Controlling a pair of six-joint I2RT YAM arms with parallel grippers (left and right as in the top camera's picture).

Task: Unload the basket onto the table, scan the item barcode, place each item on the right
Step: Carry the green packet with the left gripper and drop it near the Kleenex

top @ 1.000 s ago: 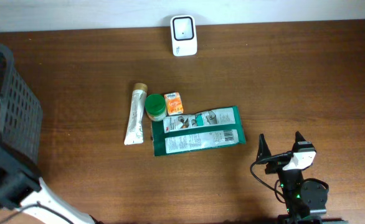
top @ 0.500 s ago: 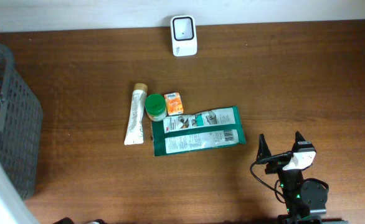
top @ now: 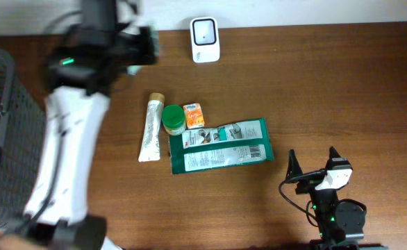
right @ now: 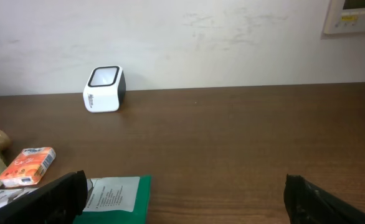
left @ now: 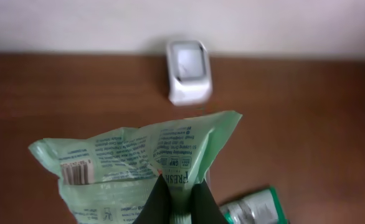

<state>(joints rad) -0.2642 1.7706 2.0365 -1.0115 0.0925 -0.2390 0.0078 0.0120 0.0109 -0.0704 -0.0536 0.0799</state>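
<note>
While left tool [left: 177, 188] pinches green pouch [left: 132, 163] | arm [top: 68, 139] extended toward scanner [left: 187, 71]

light green pouch [left: 139, 162]: "FRES…" legible in caps near its lower edge (rest cut off). barcode label [left: 75, 173] at its left end, digits too blurred. Print on dark green pack [top: 219, 146] and scanner [right: 104, 89] logo unreadable.
</note>
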